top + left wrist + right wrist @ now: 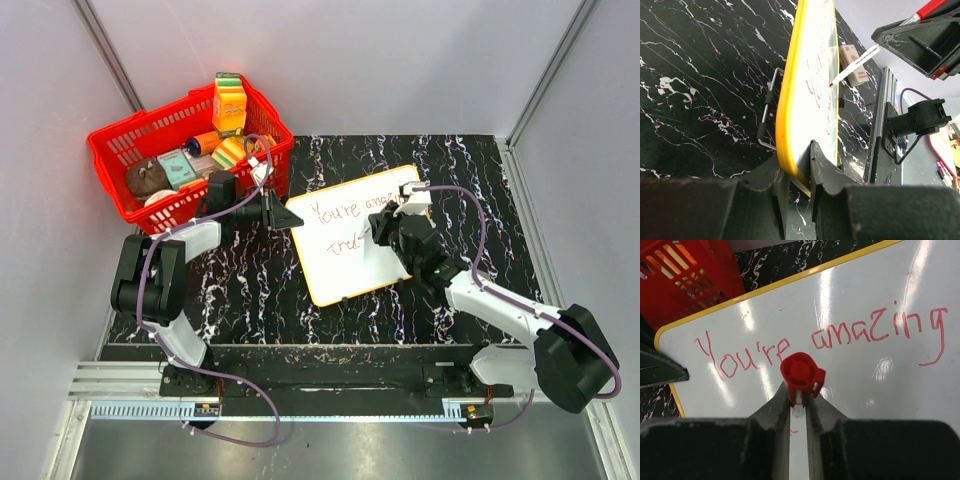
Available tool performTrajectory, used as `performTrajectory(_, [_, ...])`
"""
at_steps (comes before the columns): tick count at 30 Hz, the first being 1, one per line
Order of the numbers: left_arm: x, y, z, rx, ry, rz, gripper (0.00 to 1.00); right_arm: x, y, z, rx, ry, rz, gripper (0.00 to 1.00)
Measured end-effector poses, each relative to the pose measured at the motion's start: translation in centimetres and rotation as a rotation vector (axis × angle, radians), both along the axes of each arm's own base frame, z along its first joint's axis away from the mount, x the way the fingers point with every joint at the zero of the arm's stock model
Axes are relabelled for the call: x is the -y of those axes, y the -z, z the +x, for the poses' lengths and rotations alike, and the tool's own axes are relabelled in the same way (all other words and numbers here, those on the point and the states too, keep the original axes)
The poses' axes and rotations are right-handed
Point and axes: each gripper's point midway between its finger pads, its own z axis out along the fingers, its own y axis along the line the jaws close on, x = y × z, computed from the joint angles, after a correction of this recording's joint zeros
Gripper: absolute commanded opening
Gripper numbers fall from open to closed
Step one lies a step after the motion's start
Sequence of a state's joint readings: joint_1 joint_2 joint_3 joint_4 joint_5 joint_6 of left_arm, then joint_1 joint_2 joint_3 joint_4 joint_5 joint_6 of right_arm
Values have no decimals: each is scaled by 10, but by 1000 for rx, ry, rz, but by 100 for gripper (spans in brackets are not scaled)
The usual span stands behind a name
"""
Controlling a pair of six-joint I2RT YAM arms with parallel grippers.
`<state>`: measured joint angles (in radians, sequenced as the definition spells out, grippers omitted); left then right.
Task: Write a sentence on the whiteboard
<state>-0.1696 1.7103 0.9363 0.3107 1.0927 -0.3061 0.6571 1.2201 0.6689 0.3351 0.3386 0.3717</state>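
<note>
Squeezing the red marker [799, 372] tight, the right fingers [771, 415] point its tip down at the whiteboard [345, 275] so it can make letters. The left fingers [832, 175] pinch the board's yellow edge, likely so it does not slide. The whiteboard rests on the table [250, 290], beside the red basket [125, 145]. The sentence [865, 332] says "You're amazing", with more started below.

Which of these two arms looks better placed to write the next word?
Right. The right pincer grips the red marker, its tip at the whiteboard under the sentence. The left pincer is clamped on the board's edge, busy steadying it.
</note>
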Motion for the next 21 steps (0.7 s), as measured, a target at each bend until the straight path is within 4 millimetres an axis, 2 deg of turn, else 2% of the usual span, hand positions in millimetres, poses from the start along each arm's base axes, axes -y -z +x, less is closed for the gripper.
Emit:
performTrajectory(13, [0, 0, 0, 0, 0, 0, 0, 11, 25, -11, -56, 6, -39, 0])
performTrajectory(21, [0, 0, 0, 0, 0, 0, 0, 15, 8, -13, -22, 15, -16, 0])
